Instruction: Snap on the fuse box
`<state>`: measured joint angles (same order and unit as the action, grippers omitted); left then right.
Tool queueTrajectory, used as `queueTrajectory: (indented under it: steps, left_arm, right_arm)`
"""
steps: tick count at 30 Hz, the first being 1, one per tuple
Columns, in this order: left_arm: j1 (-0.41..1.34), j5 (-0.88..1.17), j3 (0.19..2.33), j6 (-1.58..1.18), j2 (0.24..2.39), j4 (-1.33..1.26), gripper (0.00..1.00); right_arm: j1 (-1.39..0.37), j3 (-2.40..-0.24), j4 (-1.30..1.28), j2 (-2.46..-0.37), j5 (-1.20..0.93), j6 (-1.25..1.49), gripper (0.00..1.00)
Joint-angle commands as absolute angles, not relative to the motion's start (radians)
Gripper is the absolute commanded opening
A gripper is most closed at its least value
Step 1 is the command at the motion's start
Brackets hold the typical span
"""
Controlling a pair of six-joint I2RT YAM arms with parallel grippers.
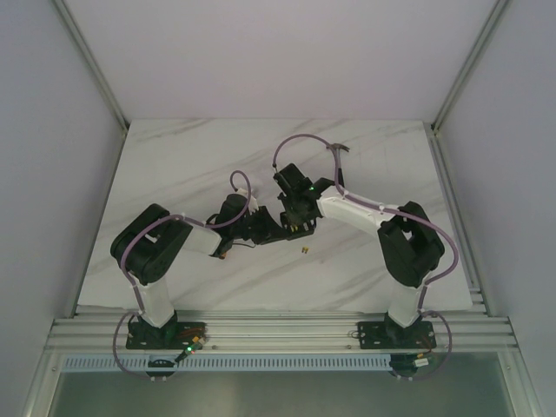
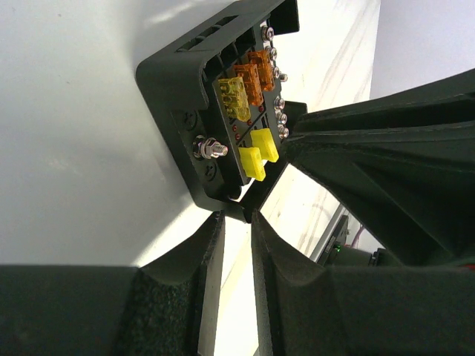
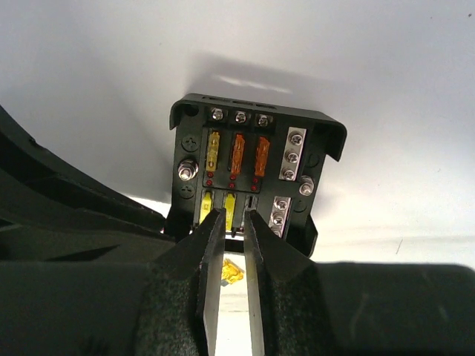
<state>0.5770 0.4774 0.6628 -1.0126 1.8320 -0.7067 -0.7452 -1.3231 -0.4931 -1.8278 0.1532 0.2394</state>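
Note:
The fuse box (image 3: 319, 137) is a black square box with no lid on it, held tilted off the table. Its upper row holds one yellow and two orange fuses. The lower row holds two yellow fuses beside an empty slot. My left gripper (image 2: 237, 216) is shut on the box's lower edge (image 2: 245, 206), pinching it at the fingertips. My right gripper (image 3: 234, 215) is open a little, its tips against the lower row at the middle yellow fuse (image 3: 230, 208), with that fuse between them. Both grippers meet at the box (image 1: 294, 217) in the table's middle.
A loose yellow fuse (image 1: 305, 252) lies on the white marble table just in front of the box; it also shows through my right fingers' gap (image 3: 232, 272). White walls close in the table on three sides.

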Motion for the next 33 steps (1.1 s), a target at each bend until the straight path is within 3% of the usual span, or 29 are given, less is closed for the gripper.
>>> queueTrajectory:
  steps: [1, 9, 18, 33]
  left_arm:
    - [0.574, 0.449, 0.671, -0.994, 1.863, -0.659, 0.30]
    - [0.574, 0.449, 0.672, -0.995, 1.864, -0.659, 0.30]
    - [0.574, 0.446, 0.671, -0.995, 1.861, -0.656, 0.29]
    - [0.574, 0.439, 0.669, -0.999, 1.863, -0.652, 0.29]
  right_arm:
    - [-0.743, -1.361, -0.515, -1.862, 0.124, 0.249, 0.23]
    - [-0.741, -1.361, -0.532, -1.877, 0.110, 0.250, 0.18]
    - [-0.740, -1.352, -0.591, -1.898, 0.062, 0.233, 0.00]
    - [-0.742, -1.175, -0.668, -2.015, 0.122, 0.210, 0.00]
